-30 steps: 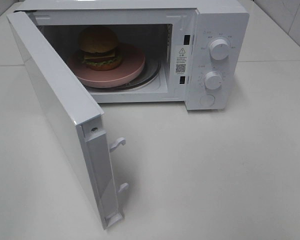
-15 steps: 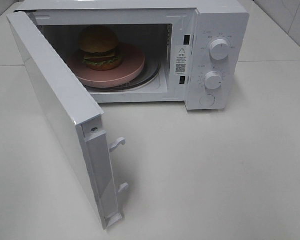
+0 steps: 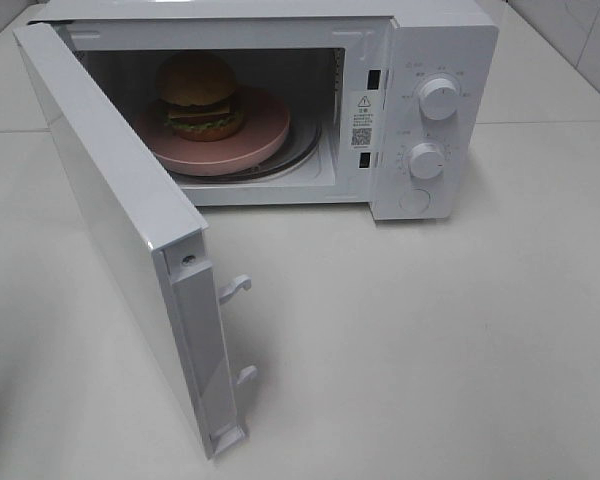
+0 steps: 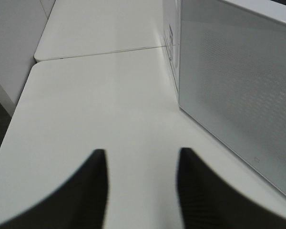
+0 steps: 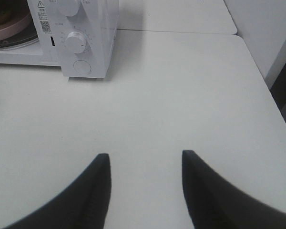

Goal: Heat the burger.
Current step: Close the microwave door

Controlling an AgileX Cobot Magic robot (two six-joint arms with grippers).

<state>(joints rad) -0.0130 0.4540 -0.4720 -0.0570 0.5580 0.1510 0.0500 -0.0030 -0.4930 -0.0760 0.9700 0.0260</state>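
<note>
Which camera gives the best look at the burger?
The exterior high view: the burger sits whole on the pink plate inside the open microwave. The right wrist view catches at most a dark sliver; the left wrist view shows none of it.

Glossy white microwave door (image 3: 100, 190); matt pink plate (image 3: 265, 135) and burger (image 3: 198, 95); smooth table (image 3: 430, 330).

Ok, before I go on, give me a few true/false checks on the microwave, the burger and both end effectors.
1. The door stands open. True.
2. The right end effector is open and empty over the table. True.
3. The burger lies on the table. False: it sits on the plate inside the microwave.
4. The left end effector grips the door. False: its jaws are apart with nothing between them, clear of the door.
</note>
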